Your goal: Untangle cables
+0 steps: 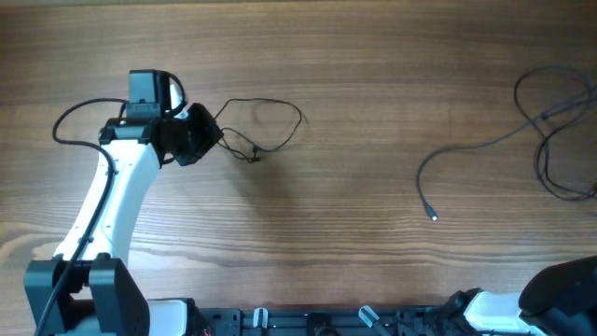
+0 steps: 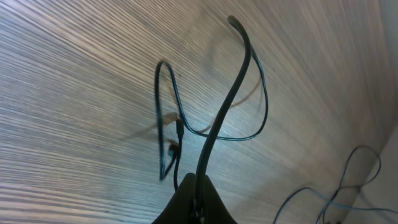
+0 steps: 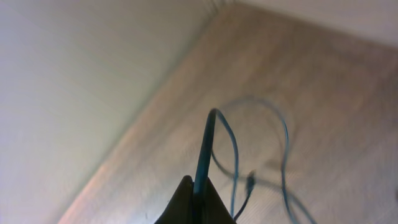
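**Thin cable pinched at the left; a tightening loop is the main risk**

On a wooden table (image 1: 354, 56) seen from above, two thin black cables are well apart. A looped cable (image 1: 298, 119) lies left of centre. A second cable (image 1: 485, 142) sprawls at the far right and runs out of frame, and its plug end (image 1: 434, 217) points toward the middle.

The left gripper (image 1: 201, 133) is set at the left end of the loop. In the left wrist view its jaws are pressed together, and a dark strand of the looped cable (image 2: 214, 127) rises from between them, so it is judged to be clamped. A small plug (image 2: 179, 129) is seen where strands cross.

The right gripper (image 3: 194, 199) is closed as well. A strand appears to rise from its tips, but that view is blurred, so a hold cannot be confirmed.

Several failures are judged possible. If the held strand is drawn away while the plug sits inside the loop, the crossing could be pulled into a knot. So thin a wire could slip from the pinch under tension. If the loop is dragged to the right, it could be laid over the second cable and tangled with it.
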